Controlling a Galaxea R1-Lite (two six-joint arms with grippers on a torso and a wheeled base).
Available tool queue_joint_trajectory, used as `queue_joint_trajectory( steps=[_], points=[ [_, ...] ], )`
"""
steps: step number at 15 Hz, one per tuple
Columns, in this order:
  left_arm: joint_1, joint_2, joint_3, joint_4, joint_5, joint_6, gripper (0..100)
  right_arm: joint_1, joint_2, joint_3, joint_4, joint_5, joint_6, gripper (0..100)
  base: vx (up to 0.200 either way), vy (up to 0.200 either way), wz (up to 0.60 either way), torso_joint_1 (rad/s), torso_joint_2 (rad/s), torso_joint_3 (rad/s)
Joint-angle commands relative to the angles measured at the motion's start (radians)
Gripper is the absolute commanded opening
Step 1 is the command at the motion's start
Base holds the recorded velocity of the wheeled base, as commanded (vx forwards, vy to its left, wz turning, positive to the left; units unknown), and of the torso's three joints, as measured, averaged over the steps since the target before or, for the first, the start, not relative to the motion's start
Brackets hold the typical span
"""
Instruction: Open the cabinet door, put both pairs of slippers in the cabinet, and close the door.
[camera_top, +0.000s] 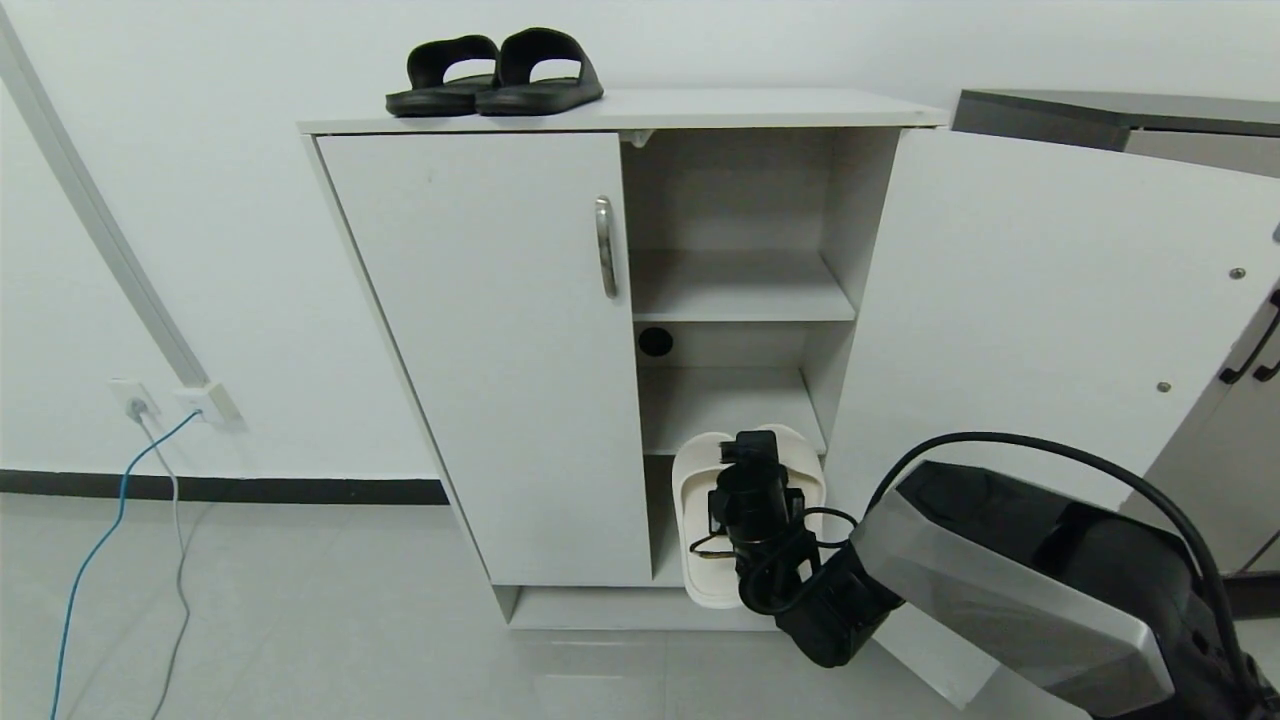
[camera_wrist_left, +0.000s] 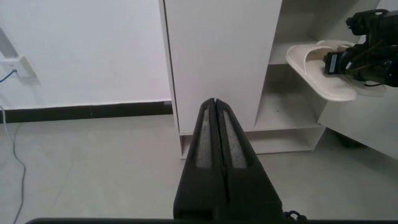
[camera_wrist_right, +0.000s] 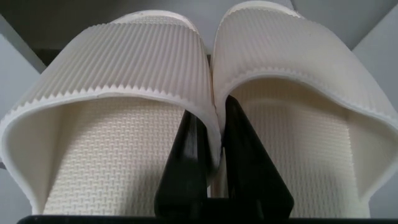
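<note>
A white cabinet (camera_top: 480, 360) stands against the wall, its right door (camera_top: 1040, 320) swung open and its left door shut. A pair of black slippers (camera_top: 495, 75) rests on the cabinet top. My right gripper (camera_wrist_right: 211, 155) is shut on the pair of white slippers (camera_top: 700, 500), pinching the two inner strap edges together, and holds them at the opening of the bottom compartment (camera_top: 665, 530). In the left wrist view the white slippers (camera_wrist_left: 320, 65) hang in front of the lower shelf. My left gripper (camera_wrist_left: 214, 143) is shut on nothing, low over the floor before the cabinet.
Two shelves (camera_top: 735, 290) inside the open half are bare. A grey cabinet (camera_top: 1230, 330) with black handles stands right of the open door. Cables (camera_top: 110, 500) run down from a wall socket at the left onto bare floor.
</note>
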Motion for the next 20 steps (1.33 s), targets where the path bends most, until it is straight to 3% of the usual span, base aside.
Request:
queue_joint_trajectory(
  steps=[1,12,15,20],
  points=[
    [0.000,0.002,-0.001,0.000,0.000,0.000,0,-0.004,0.021,-0.007,0.000,-0.001,0.000,0,0.000,0.000,0.00,0.000,0.00,0.000],
    [0.000,0.000,-0.001,-0.001,0.002,-0.003,0,-0.006,0.028,-0.007,-0.007,-0.002,0.000,0,0.200,0.000,0.00,0.002,0.00,0.001],
    [0.000,0.002,-0.001,-0.001,0.002,-0.003,0,-0.006,0.037,-0.029,-0.007,-0.001,-0.003,0,0.000,0.000,0.00,0.000,0.00,0.000],
    [0.000,0.000,-0.001,-0.001,0.003,-0.007,0,-0.057,0.146,-0.250,0.033,0.035,-0.081,0,0.000,0.000,0.00,0.000,0.00,0.000]
  ],
)
